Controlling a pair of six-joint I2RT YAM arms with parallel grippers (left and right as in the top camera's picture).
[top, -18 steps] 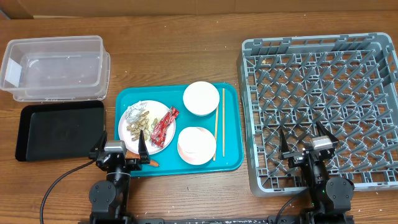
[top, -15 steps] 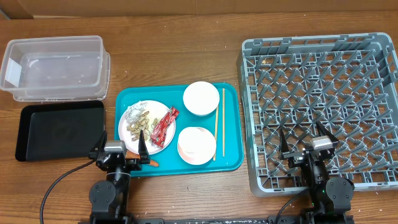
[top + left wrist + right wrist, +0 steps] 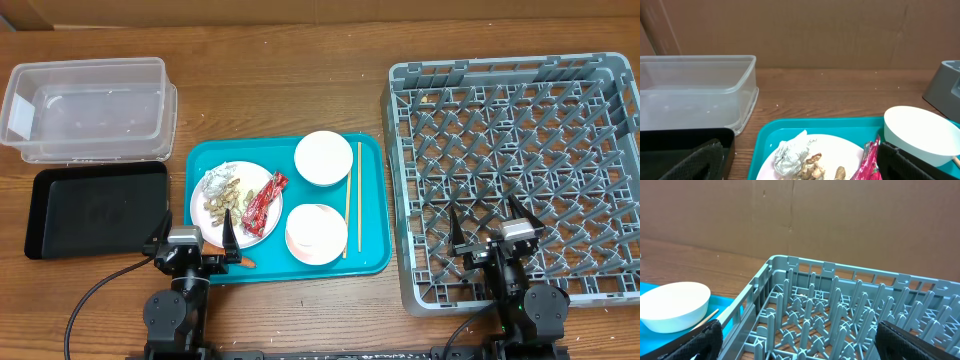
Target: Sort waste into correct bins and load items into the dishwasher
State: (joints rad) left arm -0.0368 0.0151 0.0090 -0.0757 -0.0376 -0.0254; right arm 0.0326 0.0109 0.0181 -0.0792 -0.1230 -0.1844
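Foil [image 3: 217, 179], wrapper [image 3: 262, 200] and peanut shells [image 3: 222, 201] lie on white plate [image 3: 263, 229], on teal tray [image 3: 375, 200], mid-counter [image 3: 300, 90]. Left pincer [image 3: 193, 232] spread, empty, at tray's near-left corner. Right pincer [image 3: 488, 222] spread, empty, over dish rack [image 3: 400, 180] near edge.

Carrot [image 3: 247, 263] partly behind left tool [image 3: 193, 233]

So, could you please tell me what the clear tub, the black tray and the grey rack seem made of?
The clear tub looks like thin glossy plastic: see-through walls catching highlights. The black tray seems plastic too, smooth with a dull sheen. The grey rack appears moulded matte plastic: uniform colour, lattice walls, upright pegs.
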